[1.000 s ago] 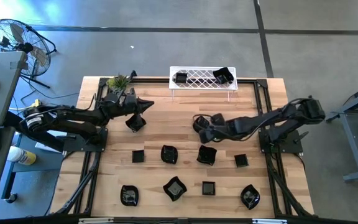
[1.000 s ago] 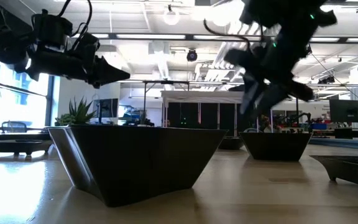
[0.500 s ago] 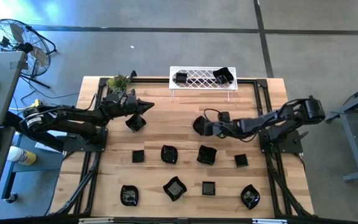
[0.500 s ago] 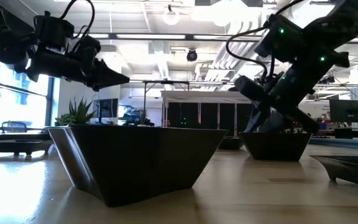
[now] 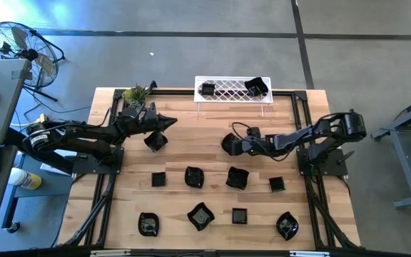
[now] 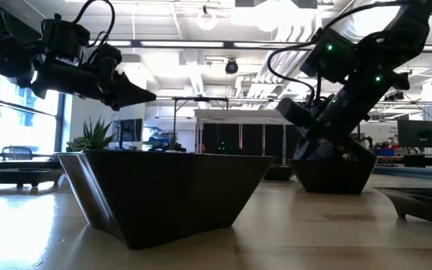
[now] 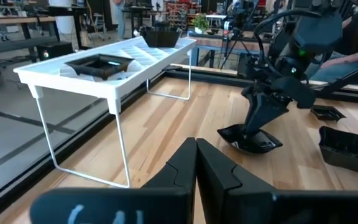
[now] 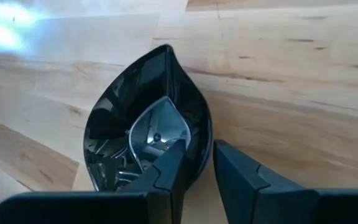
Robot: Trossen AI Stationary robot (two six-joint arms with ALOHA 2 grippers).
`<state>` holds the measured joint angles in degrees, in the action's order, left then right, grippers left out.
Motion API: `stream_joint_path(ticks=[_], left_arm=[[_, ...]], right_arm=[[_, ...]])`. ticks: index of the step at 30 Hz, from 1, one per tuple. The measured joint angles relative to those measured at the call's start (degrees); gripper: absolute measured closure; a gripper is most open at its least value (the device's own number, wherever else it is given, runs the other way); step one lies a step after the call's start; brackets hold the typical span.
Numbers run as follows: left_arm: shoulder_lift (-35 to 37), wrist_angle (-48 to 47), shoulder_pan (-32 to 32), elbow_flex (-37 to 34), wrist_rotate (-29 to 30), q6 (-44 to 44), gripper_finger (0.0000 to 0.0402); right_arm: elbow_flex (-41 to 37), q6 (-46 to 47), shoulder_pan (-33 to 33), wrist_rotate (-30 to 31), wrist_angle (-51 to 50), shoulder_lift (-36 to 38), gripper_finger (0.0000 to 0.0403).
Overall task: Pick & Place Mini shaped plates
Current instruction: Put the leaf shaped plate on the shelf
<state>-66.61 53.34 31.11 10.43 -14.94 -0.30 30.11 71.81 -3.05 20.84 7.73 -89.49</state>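
You get bright, even overhead light. Ceiling strip lights (image 6: 201,43) glare above the backlit, dark front dish (image 6: 163,191). Glare streaks the leaf-shaped dish (image 8: 148,143).

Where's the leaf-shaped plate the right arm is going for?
In the high view the leaf-shaped plate lies mid-table, below the white rack, with the right claw straddling its rim.

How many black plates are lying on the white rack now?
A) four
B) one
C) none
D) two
D: in the high view the rack carries two plates, one near its left end and one near its right end; the left wrist view also shows two on it.
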Motion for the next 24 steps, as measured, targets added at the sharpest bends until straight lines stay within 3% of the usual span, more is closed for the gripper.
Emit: stream_joint_path(ticks=[4,13,24], left_arm=[[-0.02,-0.02,0.01,-0.01,-0.02,0.00,0.0397],[-0.02,-0.42,0.00,-0.01,-0.02,0.00,0.0397],[-0.02,-0.40,-0.02,-0.01,-0.02,0.00,0.0397]], right_arm=[[0.00,-0.06,0.00,-0.02,2.17,-1.51,0.0333],[0.60,-0.03,0.07,0.38,2.51,-1.27,0.0394],[9.68,-4.30,0.07,0.87,2.38,-1.14,0.0400]])
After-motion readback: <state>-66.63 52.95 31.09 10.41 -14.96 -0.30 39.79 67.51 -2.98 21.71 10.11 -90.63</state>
